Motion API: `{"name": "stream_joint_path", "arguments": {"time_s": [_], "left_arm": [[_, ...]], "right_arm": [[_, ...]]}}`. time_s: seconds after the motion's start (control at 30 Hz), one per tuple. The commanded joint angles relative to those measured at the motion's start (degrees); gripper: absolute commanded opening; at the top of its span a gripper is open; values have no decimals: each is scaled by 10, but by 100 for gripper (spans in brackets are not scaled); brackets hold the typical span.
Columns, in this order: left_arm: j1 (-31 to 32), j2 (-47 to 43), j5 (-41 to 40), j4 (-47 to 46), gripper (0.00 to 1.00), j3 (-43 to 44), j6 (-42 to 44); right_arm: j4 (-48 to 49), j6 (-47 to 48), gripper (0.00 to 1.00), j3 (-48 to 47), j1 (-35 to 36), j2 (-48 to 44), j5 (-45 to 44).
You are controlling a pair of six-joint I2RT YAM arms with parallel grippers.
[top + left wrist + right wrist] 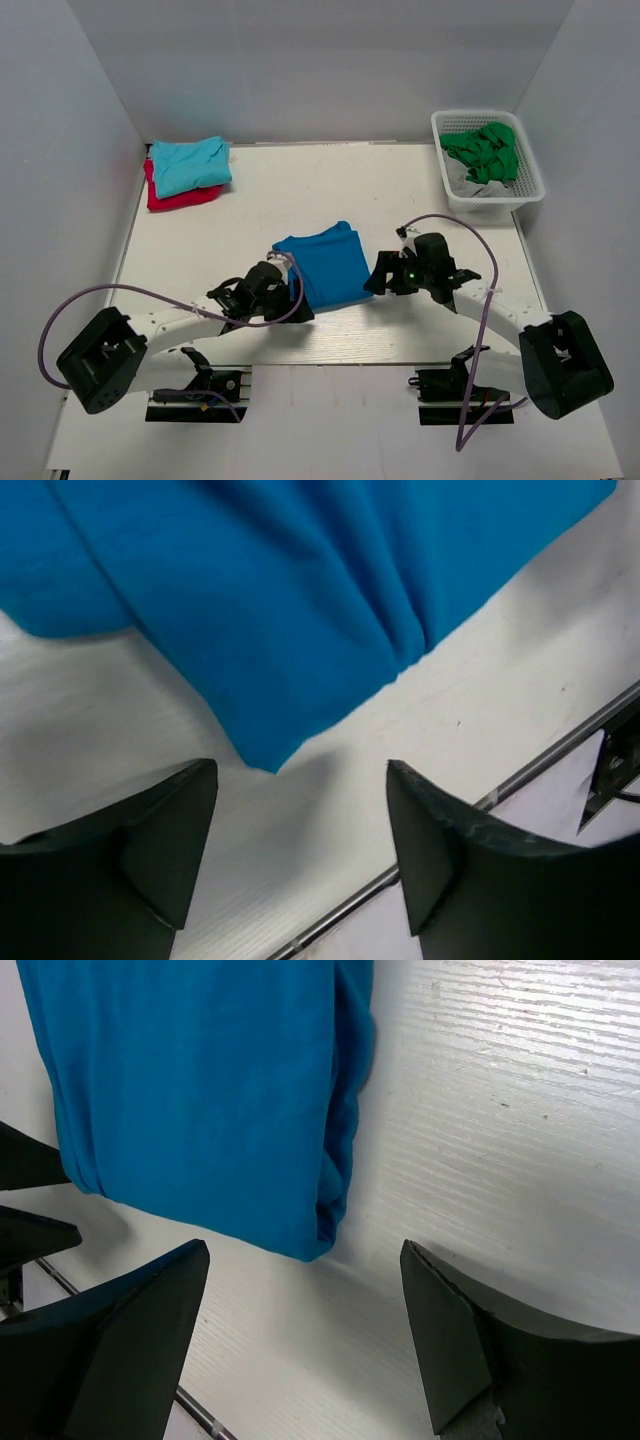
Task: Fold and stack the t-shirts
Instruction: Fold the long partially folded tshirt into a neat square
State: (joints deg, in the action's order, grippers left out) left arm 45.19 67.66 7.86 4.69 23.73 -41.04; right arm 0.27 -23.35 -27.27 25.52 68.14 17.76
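Observation:
A royal-blue t-shirt (328, 265) lies folded into a rough square near the table's front middle. It fills the top of the left wrist view (290, 590) and the upper left of the right wrist view (200, 1090). My left gripper (296, 308) is open and empty at the shirt's near left corner. My right gripper (373, 284) is open and empty at its near right corner. A folded turquoise t-shirt (190, 164) lies on a red t-shirt (170, 197) at the back left.
A white basket (530, 190) at the back right holds green cloth (483, 151) and some grey cloth. The table's front edge with a metal strip (420, 855) runs on the near side of both grippers. Grey walls enclose the table on three sides.

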Motion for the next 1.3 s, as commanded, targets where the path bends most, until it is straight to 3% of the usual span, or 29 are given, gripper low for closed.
{"name": "stream_joint_path", "arguments": {"time_s": [0.0,0.07,0.1,0.37,0.47,0.57,0.63,0.67,0.77,1.03,1.27], "left_arm": [[16,35,-49,5,73,12,11],[23,55,-55,10,57,19,17],[23,55,-63,10,53,27,17],[29,56,-122,16,51,27,6],[29,56,-130,9,45,27,6],[29,68,-142,9,25,40,6],[29,73,-142,15,6,51,6],[29,73,-148,23,1,51,6],[29,73,-143,29,0,51,6],[29,-5,-137,60,0,17,-15],[34,-32,-65,52,0,-29,-10]], "right_arm": [[34,10,83,1,1,10,16],[39,11,78,1,2,22,18],[41,10,76,-1,2,35,18],[62,17,63,-14,2,89,26],[69,17,54,-15,2,94,32],[70,15,41,-15,4,92,36],[68,15,33,-19,1,95,46],[68,13,24,-20,2,95,47],[73,11,0,-17,2,91,56],[74,-6,0,-3,2,53,25],[67,-1,0,18,-1,12,9]]}}
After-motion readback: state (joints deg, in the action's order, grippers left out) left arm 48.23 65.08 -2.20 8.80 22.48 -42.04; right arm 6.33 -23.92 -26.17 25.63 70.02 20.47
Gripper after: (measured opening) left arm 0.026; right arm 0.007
